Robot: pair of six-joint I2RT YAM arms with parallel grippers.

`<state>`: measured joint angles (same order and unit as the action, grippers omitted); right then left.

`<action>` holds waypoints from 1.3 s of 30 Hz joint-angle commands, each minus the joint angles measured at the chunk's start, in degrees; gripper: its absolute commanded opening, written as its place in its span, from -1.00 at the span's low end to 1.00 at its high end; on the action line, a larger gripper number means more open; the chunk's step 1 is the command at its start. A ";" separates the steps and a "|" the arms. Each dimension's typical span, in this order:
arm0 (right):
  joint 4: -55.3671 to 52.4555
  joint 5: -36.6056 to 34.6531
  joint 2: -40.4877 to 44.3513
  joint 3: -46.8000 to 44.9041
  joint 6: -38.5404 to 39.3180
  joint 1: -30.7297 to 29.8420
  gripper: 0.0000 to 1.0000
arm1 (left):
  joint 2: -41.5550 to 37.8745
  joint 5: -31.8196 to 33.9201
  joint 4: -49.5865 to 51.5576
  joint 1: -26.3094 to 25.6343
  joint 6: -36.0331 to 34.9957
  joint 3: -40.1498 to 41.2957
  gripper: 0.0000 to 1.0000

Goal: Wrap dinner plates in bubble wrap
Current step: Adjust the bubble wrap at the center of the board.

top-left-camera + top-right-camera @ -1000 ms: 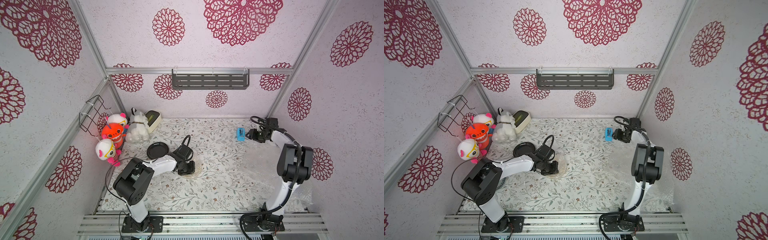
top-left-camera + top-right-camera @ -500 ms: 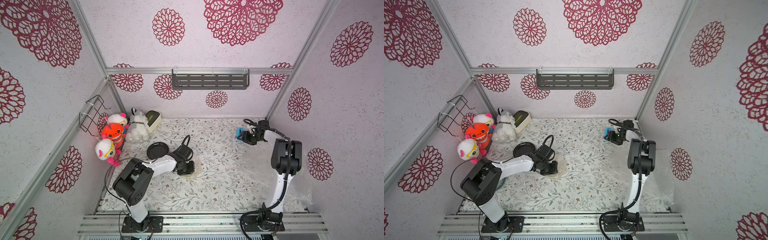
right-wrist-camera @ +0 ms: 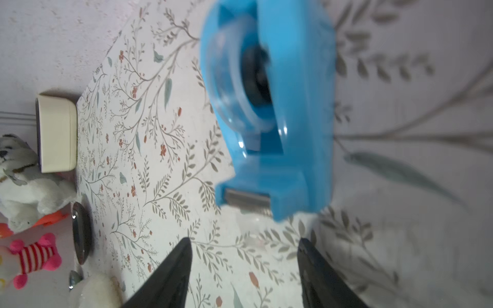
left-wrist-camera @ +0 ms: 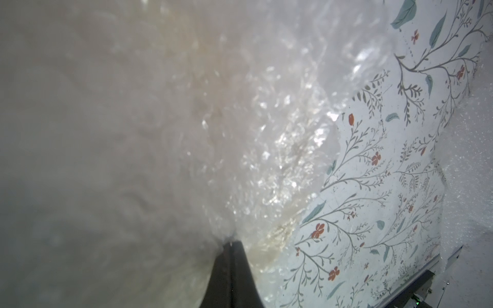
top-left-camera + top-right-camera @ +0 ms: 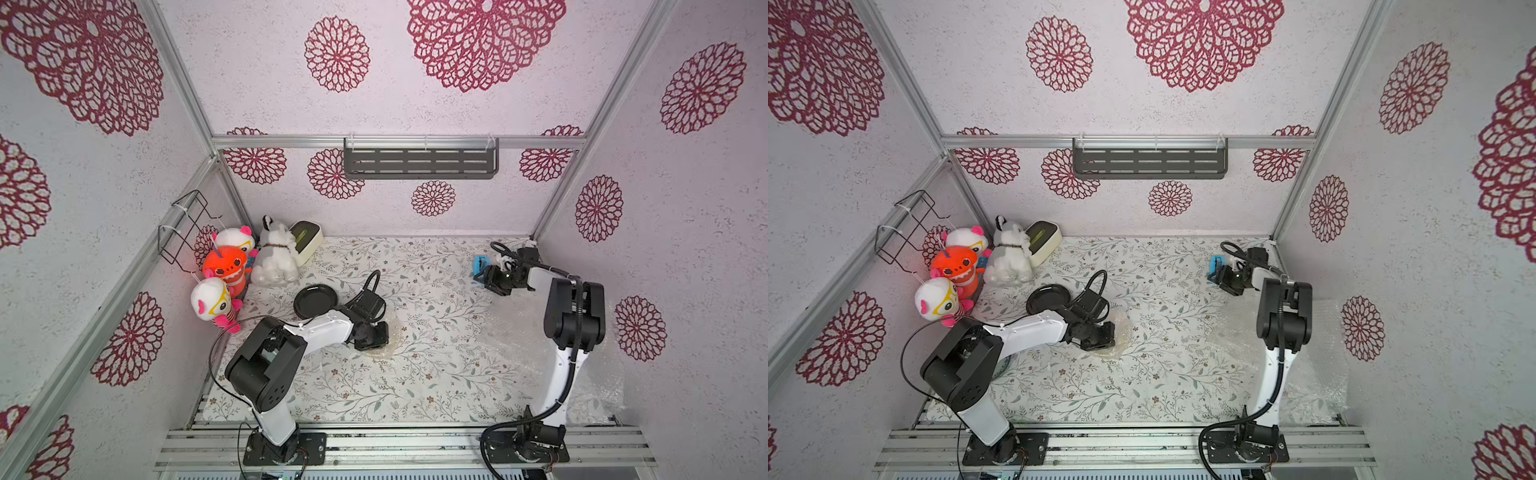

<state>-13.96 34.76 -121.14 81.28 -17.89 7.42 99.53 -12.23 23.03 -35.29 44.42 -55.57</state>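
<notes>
My left gripper (image 4: 231,244) is shut, pinching a fold of bubble wrap (image 4: 186,133) bunched over a cream plate (image 4: 280,232) that shows dimly through it. In both top views this bundle (image 5: 392,338) (image 5: 1122,332) lies left of the table's middle, under the left gripper (image 5: 376,338). A glossy black plate (image 5: 314,300) (image 5: 1047,298) lies bare just behind it. My right gripper (image 3: 244,241) (image 5: 482,276) stands open at the back right, its fingertips just short of a blue tape dispenser (image 3: 269,106) (image 5: 479,264), holding nothing. Another bubble wrap sheet (image 5: 1320,374) lies flat by the right arm's base.
Plush toys (image 5: 232,266) and a cream box with a green top (image 5: 306,235) crowd the back left corner. A wire rack (image 5: 183,224) hangs on the left wall and a grey shelf (image 5: 419,162) on the back wall. The floral tabletop (image 5: 415,374) ends at a metal rail in front.
The right arm has swung its gripper leftwards up to the blue tape dispenser, and its jaws have widened. The left arm and the wrapped bundle have stayed where they were.
</notes>
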 commanded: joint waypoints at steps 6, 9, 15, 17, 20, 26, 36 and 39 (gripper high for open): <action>-2.17 -14.14 10.37 -12.29 -7.31 -0.02 0.98 | -0.25 2.91 3.48 0.65 0.14 1.18 -1.00; -3.36 -22.28 14.39 -16.21 -8.04 1.32 0.98 | -0.54 3.04 3.28 0.68 0.27 1.43 -1.00; -3.98 -30.21 20.13 -22.35 -4.91 9.16 0.98 | -1.09 3.25 2.95 0.66 0.14 2.00 -1.00; -4.24 -30.58 18.83 -21.39 -2.96 12.43 0.98 | -0.93 3.03 2.81 0.66 -0.07 1.88 -1.00; -4.52 -26.68 15.87 -17.20 -0.86 13.85 0.98 | -0.61 2.72 2.66 0.64 -0.30 1.79 -1.00; -8.51 -28.33 23.98 -14.08 -2.87 12.53 0.98 | -0.90 2.69 2.16 0.66 0.20 2.12 -1.00; -11.40 -40.98 50.08 -42.04 -10.67 12.62 0.98 | 0.23 1.55 2.40 0.82 -1.01 1.64 -1.00; -9.32 -38.13 50.31 -45.94 -11.81 12.64 0.98 | 0.18 1.59 2.39 0.99 -1.01 1.69 -1.00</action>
<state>-22.68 -2.72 -70.46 37.50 -26.09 19.99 98.89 -11.73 23.09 -35.05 43.94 -54.98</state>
